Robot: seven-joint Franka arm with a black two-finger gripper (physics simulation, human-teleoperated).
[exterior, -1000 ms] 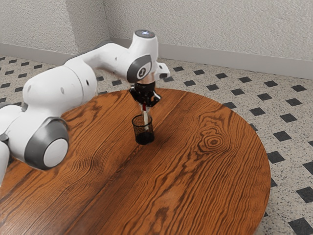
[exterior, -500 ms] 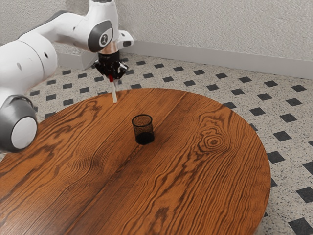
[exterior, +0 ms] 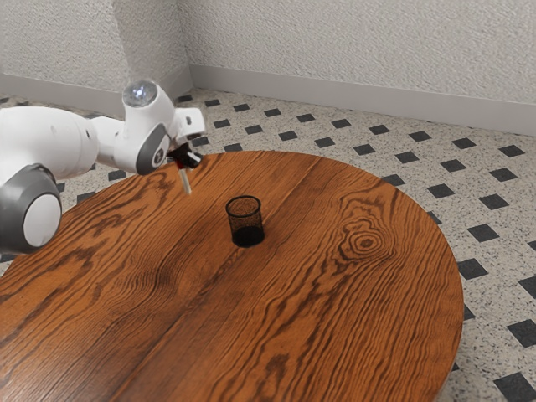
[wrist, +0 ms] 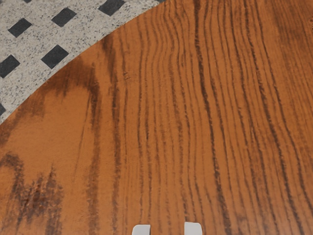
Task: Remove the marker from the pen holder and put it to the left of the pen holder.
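Observation:
In the exterior view the black gripper (exterior: 186, 157) is beyond the pen holder toward the upper left, over the table's far left part. A pale marker (exterior: 185, 181) slants down from it, held at its upper part; whether its lower end touches the wood, I cannot tell. The black mesh pen holder (exterior: 245, 222) stands upright, with no marker in it. In the wrist view the gripper (wrist: 167, 229) shows two pale tips at the lower edge, a gap between them.
The round wooden table (exterior: 310, 285) carries the pen holder near its middle. Its curved edge and the tiled floor (wrist: 29, 44) lie close by my hand in the wrist view. A pale wall (exterior: 352, 50) rises behind.
The marker has come out of the pen holder with my gripper and moved toward the exterior view's left. Over the last half second my hand has tilted, and the pen holder has stayed put.

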